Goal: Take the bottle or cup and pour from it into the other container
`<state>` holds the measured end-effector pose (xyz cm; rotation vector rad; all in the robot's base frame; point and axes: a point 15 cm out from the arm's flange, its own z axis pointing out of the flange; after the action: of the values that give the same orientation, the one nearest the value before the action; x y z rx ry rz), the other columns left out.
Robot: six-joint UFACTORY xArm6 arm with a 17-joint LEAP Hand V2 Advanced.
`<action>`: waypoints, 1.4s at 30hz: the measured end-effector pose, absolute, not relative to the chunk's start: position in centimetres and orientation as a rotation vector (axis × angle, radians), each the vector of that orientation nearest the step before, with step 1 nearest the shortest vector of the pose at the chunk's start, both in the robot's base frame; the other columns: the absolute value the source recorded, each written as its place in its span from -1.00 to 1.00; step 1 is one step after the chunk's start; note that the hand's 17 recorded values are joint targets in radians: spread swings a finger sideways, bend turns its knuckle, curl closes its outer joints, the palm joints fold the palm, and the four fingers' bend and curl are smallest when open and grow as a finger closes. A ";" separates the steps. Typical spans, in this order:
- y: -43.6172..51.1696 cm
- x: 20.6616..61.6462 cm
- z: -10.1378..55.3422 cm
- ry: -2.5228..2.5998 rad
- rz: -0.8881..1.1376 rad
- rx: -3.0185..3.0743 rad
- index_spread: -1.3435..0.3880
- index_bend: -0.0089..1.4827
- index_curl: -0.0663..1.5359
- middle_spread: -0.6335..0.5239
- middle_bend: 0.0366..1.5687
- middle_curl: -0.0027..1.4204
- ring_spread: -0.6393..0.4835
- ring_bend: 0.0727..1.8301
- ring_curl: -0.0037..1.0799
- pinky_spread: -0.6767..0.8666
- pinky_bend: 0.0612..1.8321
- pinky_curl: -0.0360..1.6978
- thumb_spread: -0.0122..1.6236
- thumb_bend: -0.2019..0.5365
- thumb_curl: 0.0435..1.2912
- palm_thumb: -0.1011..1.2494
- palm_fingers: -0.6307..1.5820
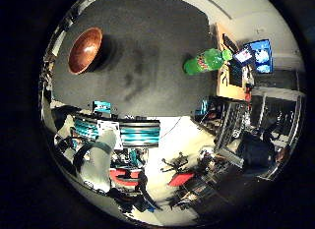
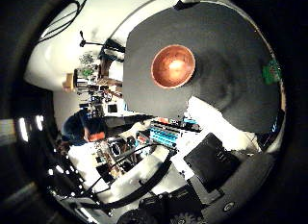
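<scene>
The table (image 1: 147,52) has a dark grey top and carries two items; a brown wooden bowl (image 2: 173,66) stands upright on it with its mouth open and its inside bare as far as can be seen; a green bottle (image 1: 206,61) stands on the same top near one edge, well apart from the bowl; the bottle has a green cap and a label with a red patch; in the thumb side view it shows foreshortened, near the table rim. Both items look small in both views, so the palm is well above the table and close to neither; nothing touches the bowl or the bottle. The hand (image 2: 211,159) shows only as black and white body parts at the edge of the thumb side view, with a geared part beside them; a white and teal arm section (image 1: 98,155) reaches into the little finger side view; the fingers themselves are not distinguishable, so whether the hand is released or clenched cannot be told; no item lies against the palm. A faint darker patch marks the table top between bowl and bottle. Beyond the table edge lies a pale floor (image 1: 187,135) with mixed equipment on it; a desk with a lit screen (image 1: 260,56) stands past the bottle side of the table.
</scene>
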<state>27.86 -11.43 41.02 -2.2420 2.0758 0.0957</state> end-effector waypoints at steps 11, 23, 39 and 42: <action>-12.1 27.5 41.0 2.105 0.085 -2.254 0.05 -0.59 -0.42 0.03 -0.79 -0.52 0.45 -0.89 -0.77 0.46 -0.56 -0.91 0.20 -0.52 -0.42 0.48 -0.17; -11.8 27.7 41.5 2.075 0.066 -2.256 0.06 -0.60 -0.43 0.02 -0.79 -0.52 0.45 -0.88 -0.76 0.46 -0.56 -0.91 0.22 -0.54 -0.43 0.37 -0.17; -15.5 28.3 45.6 2.030 -0.050 -1.992 0.16 -0.76 -0.53 0.06 -0.77 -0.51 0.46 -0.83 -0.62 0.47 -0.40 -0.91 0.30 -0.52 -0.54 -0.02 -0.17; -16.6 28.5 46.3 2.029 -0.069 -1.930 0.17 -0.76 -0.54 0.06 -0.77 -0.51 0.46 -0.82 -0.60 0.47 -0.39 -0.92 0.30 -0.53 -0.55 -0.03 -0.17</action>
<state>28.45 -16.59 46.27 -1.9300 2.0290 -0.0686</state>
